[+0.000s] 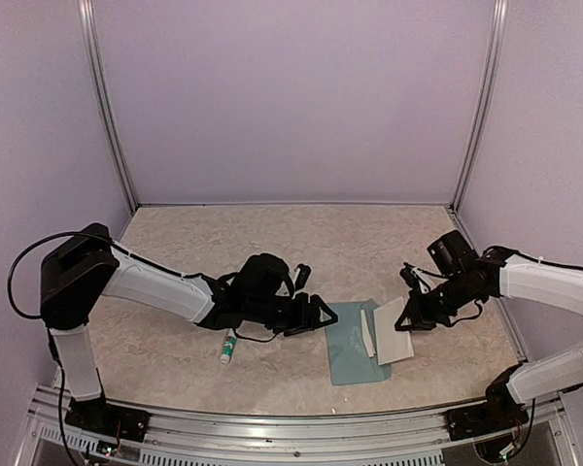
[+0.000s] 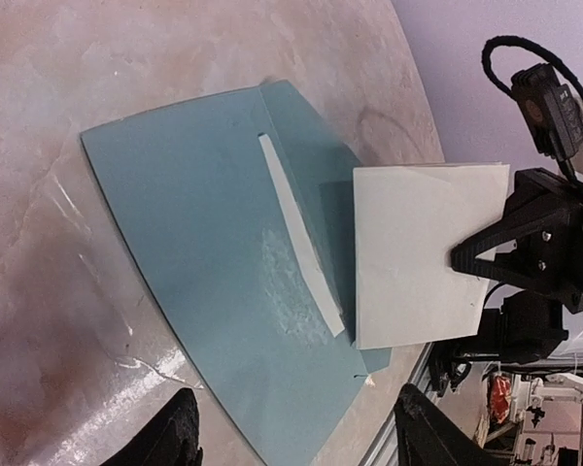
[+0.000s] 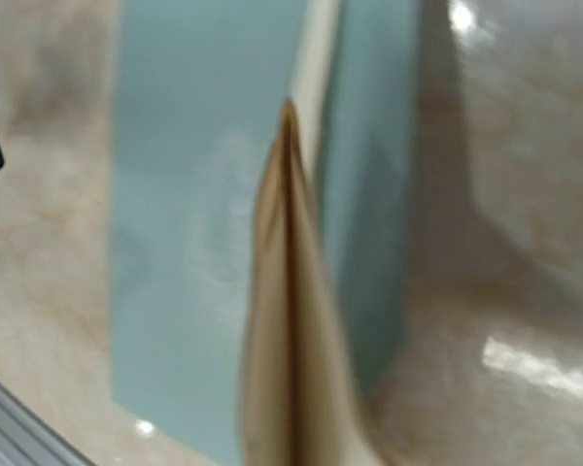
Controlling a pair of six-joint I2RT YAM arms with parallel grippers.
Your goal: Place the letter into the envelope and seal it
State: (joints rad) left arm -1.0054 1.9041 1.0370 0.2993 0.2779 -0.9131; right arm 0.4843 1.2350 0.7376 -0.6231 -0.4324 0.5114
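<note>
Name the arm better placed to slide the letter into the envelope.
Right: the right gripper clamps the letter over the envelope; the left gripper is open and empty beside it.

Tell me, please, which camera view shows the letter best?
The left wrist view: the letter shows its full face, pinched at one edge by the right gripper. The top view shows it small, overlapping the envelope; the right wrist sees it edge-on, blurred.
</note>
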